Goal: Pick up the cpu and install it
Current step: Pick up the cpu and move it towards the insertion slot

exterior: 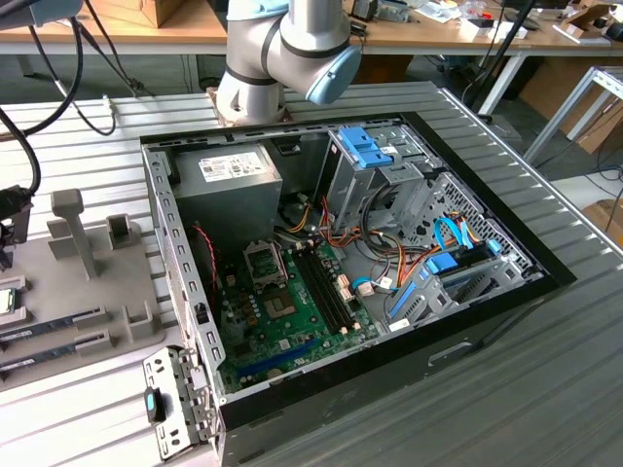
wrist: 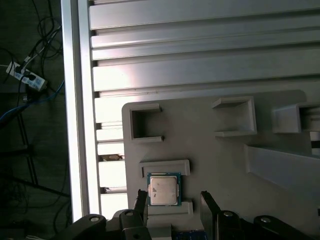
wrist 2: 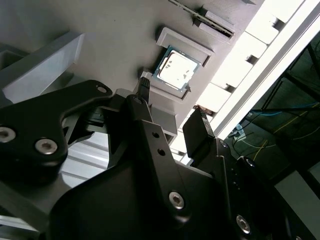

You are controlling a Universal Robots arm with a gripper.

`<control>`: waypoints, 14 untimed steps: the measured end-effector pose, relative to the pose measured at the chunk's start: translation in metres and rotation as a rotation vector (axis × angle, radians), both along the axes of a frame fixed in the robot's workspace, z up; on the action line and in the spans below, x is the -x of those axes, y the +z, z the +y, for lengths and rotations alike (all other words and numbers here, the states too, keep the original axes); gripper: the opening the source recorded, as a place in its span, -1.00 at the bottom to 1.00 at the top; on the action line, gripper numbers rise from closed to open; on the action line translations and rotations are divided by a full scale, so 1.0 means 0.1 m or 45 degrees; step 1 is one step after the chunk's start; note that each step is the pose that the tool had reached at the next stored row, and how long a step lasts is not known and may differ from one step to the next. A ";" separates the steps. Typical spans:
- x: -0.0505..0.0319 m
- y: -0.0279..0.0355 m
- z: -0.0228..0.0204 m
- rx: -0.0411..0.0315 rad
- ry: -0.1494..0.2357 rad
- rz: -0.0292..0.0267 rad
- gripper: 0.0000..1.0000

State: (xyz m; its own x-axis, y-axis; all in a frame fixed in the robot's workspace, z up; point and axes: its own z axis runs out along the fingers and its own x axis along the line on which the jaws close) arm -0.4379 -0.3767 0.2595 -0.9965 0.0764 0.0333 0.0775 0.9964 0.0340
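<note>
Two black fingers of the gripper stand wide apart and hold nothing; in the first wrist view the cpu appears between them, one finger on each side. There is no contact between fingers and cpu. The cpu lies flat, silver-grey top upward with its green rim showing, on a grey fixture plate, seated between two raised grey ledges that bound opposite edges. The fixture plate rests on the ribbed aluminium bench. In the second wrist view the cpu sits in the same pocket just beyond the fingertips of the gripper. In the exterior view, the open computer case is resting on the bench, right beside the fixture plate, and the motherboard carries the CPU socket beside the memory slots.
</note>
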 end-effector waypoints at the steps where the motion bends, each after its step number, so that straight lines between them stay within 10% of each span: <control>1: 0.000 -0.002 0.000 0.0000 0.000 0.0000 0.08; 14: 0.000 -0.030 0.000 0.0000 0.000 -0.0001 0.08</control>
State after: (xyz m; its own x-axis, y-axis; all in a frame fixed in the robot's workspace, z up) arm -0.4379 -0.3767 0.2566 -0.9965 0.0763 0.0332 0.0775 0.9964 0.0340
